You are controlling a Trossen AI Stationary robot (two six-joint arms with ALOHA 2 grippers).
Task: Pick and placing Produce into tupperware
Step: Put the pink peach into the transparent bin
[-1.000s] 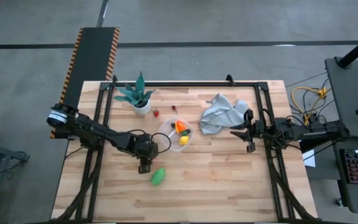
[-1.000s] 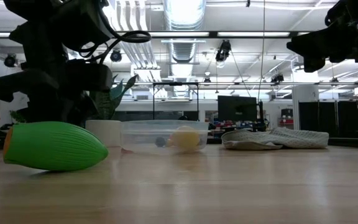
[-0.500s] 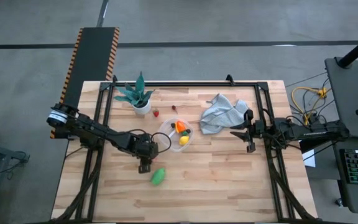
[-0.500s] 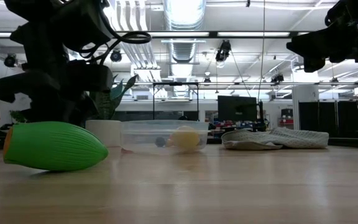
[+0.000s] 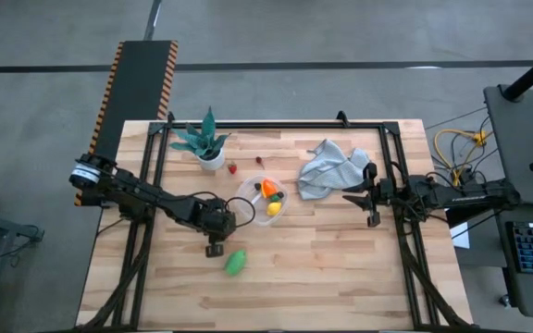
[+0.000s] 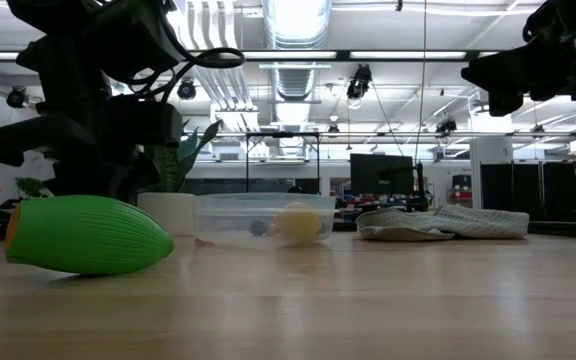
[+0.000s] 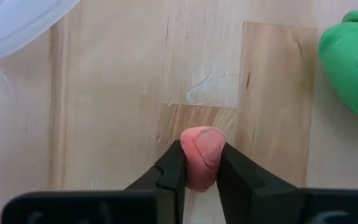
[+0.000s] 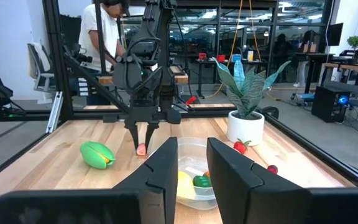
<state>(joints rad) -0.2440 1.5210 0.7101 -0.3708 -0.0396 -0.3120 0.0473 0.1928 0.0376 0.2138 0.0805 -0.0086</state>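
The left gripper (image 5: 214, 248) is clenched on a small pink produce piece (image 7: 202, 154), pinched between its two fingertips just above the table (image 5: 340, 277), as the left wrist view shows plainly. The tupperware (image 5: 263, 198) stands near the table's centre, at about one o'clock from that gripper and just apart from it; it already holds an orange piece (image 5: 269, 189), a yellow piece (image 5: 274, 209) and a dark green one. A larger green piece (image 5: 236, 263) lies on the wood at about five o'clock from the left gripper, close by. Two small pieces, one red (image 5: 232, 168) and one dark (image 5: 259, 161), rest at about eleven o'clock from the tub, beside the potted plant (image 5: 205, 141). The right gripper (image 5: 369, 205) waits at three o'clock of the tub, raised, its fingers parted with nothing between them, beside the grey-blue cloth (image 5: 328, 166). Risks, in my judgement: the pink piece is held only at the fingertips and looks soft, so it may slip or squirm free on the lift. A low carry could strike the tub's rim and push the light tub aside.
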